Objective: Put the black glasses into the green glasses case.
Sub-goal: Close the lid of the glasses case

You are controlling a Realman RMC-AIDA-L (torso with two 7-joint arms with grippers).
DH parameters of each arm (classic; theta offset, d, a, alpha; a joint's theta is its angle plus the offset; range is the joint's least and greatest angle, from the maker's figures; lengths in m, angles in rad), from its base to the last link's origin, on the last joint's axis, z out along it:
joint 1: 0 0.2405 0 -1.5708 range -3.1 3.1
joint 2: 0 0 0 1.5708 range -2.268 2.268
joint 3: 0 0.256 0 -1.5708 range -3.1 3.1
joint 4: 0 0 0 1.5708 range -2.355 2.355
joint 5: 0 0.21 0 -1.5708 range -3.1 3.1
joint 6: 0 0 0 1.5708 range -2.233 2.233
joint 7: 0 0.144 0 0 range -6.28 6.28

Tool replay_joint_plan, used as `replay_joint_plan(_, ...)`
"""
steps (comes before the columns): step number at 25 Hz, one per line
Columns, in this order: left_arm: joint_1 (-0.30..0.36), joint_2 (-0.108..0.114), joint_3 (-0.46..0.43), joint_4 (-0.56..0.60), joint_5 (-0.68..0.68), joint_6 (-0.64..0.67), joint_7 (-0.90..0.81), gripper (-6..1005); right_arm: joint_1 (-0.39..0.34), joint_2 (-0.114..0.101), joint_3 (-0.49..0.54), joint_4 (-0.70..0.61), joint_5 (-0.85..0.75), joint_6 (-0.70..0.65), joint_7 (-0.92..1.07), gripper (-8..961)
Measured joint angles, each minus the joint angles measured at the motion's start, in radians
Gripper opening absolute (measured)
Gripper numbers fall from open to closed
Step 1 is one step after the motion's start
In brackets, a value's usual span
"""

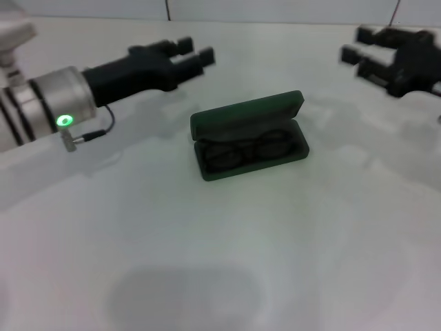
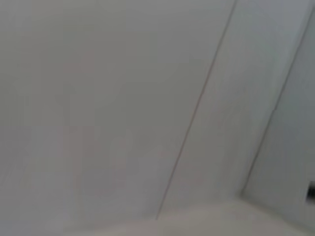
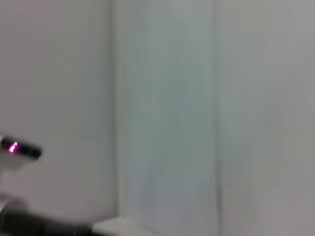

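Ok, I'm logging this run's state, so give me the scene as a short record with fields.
case: green glasses case on the white table, lid open
glasses: black glasses lying inside the case's lower half
left gripper: left gripper above the table behind the case's left side, fingers open, empty
right gripper: right gripper at the far right, fingers open, empty
contact: neither gripper touches the case

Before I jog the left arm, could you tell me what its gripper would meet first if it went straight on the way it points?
Probably nothing: the left gripper points past the open dark green glasses case, over bare white table; depth is uncertain.
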Motion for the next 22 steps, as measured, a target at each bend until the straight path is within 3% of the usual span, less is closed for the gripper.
replay_joint_plan(4, -0.065, -0.005, 0.000, 0.001, 0.138, -0.078, -0.072, 566, 0.004, -0.005, 0.062, 0.035, 0.003, 0.002, 0.028, 435)
replay_joint_plan(8, -0.093, -0.008, 0.013, 0.003, 0.174, -0.108, -0.102, 566, 0.001, 0.000, 0.072, 0.044, 0.006, 0.016, 0.026, 437)
replay_joint_plan(15, -0.140, -0.007, 0.164, 0.006, 0.189, -0.266, -0.191, 566, -0.005, 0.002, 0.072, 0.054, 0.006, 0.020, 0.022, 619)
replay_joint_plan(22, -0.163, -0.009, 0.240, 0.006, 0.190, -0.296, -0.219, 565, -0.010, 0.002, 0.073, 0.056, 0.005, 0.031, 0.018, 636)
